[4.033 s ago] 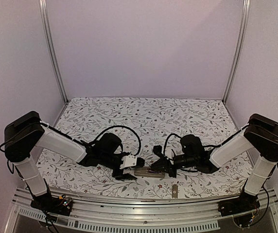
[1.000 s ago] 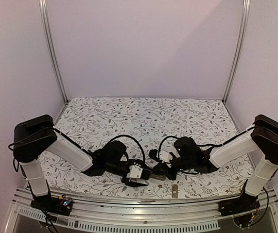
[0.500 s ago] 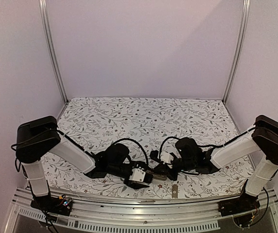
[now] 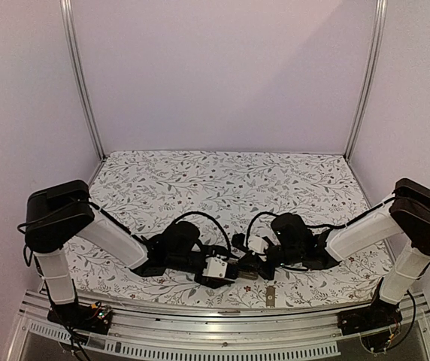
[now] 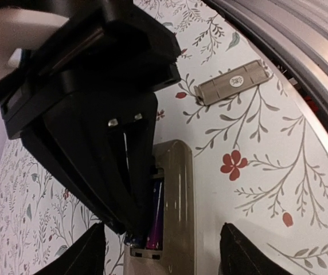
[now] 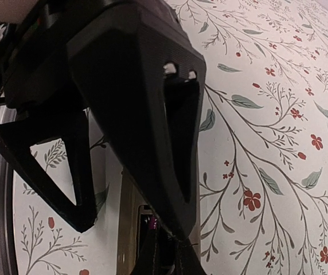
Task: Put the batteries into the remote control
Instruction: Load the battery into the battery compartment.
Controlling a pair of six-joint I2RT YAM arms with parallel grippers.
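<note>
The remote control (image 5: pixel 178 195) lies back up on the flowered cloth, its battery bay open. One dark battery (image 5: pixel 155 215) with a reddish-purple sheen lies in the bay. A second is hidden or barely shows under a black finger. My left gripper (image 5: pixel 167 258) is open, its fingertips (image 5: pixel 250 252) astride the remote's near end. My right gripper (image 6: pixel 129 238) is nearly closed, with its fingertips (image 6: pixel 158 143) reaching down into the bay. In the top view both grippers (image 4: pixel 226 271) (image 4: pixel 246 265) meet over the remote.
The small flat grey cover piece (image 5: pixel 233 83) lies on the cloth near the table's metal front rail (image 4: pixel 222 308). It also shows in the top view (image 4: pixel 270 295). Flowered cloth (image 4: pixel 222 180) stretches behind the arms to the back wall.
My left gripper has moved right and closed in on the remote's end. My right gripper has barely moved at the bay and has stayed there for the last second.
</note>
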